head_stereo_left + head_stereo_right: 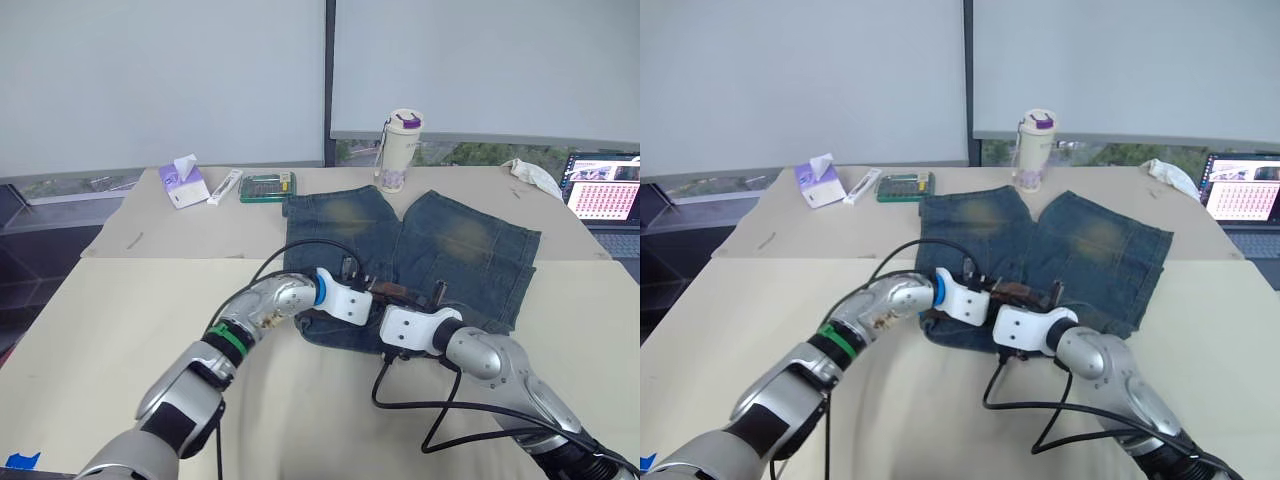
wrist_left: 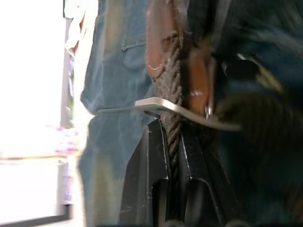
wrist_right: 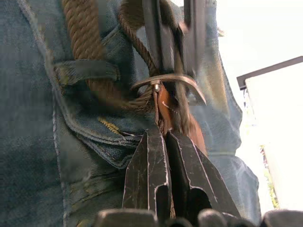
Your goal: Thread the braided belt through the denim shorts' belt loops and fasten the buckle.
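We see the denim shorts [image 1: 430, 250] spread flat near the middle of the table [image 1: 90, 330], waistband toward the robot's edge and legs toward the far edge, which suits work along the waist. Both arms meet over the waistband. The left gripper [image 2: 171, 142] is pinched narrow on the braided belt [image 2: 171, 90], its black fingers [image 2: 149, 156] squeezing the woven strap just short of the buckle [image 2: 156, 105], whose silvery frame crosses the strap. The right gripper [image 3: 166, 137] is closed tight on the brown leather tab by that frame, so we judge the two claws are holding opposite ends steady to fasten them. In the right wrist view the belt already passes under a belt loop [image 3: 85, 71] beside a pocket, so the threading looks at least partly done there; the rest of the waistband is hidden by the arms. Along the far edge stand a lidded bottle [image 1: 400, 150], its contents unseen, a tissue box [image 1: 183, 183] with a tissue poking out, and a green case [image 1: 267, 187]; a laptop [image 1: 605, 195] sits at the far right corner.
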